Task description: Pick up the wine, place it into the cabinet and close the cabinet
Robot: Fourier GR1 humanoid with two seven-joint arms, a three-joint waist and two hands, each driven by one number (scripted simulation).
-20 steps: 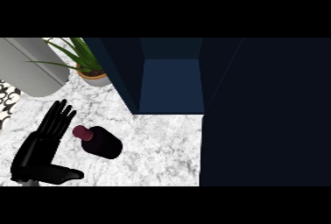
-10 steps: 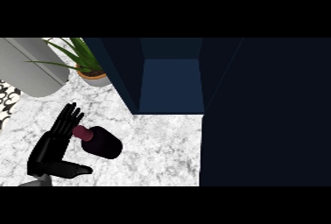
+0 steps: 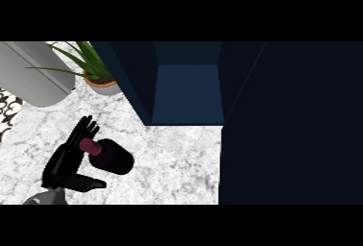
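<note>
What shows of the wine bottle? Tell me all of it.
The wine bottle has a squat, near-black body and a maroon neck pointing up-left in the view. It sits on the white marble counter, before the open dark-blue cabinet, to its left. The left hand lays straight fingers along the neck's left side, thumb below the body, not curled round it. Upright or tilted: cannot tell.

We see a black left hand (image 3: 66,162), a pink-capped maroon wine bottle (image 3: 113,157), a grey-veined white marble counter (image 3: 177,166), a navy cabinet (image 3: 188,93) and a green plant (image 3: 90,56).
</note>
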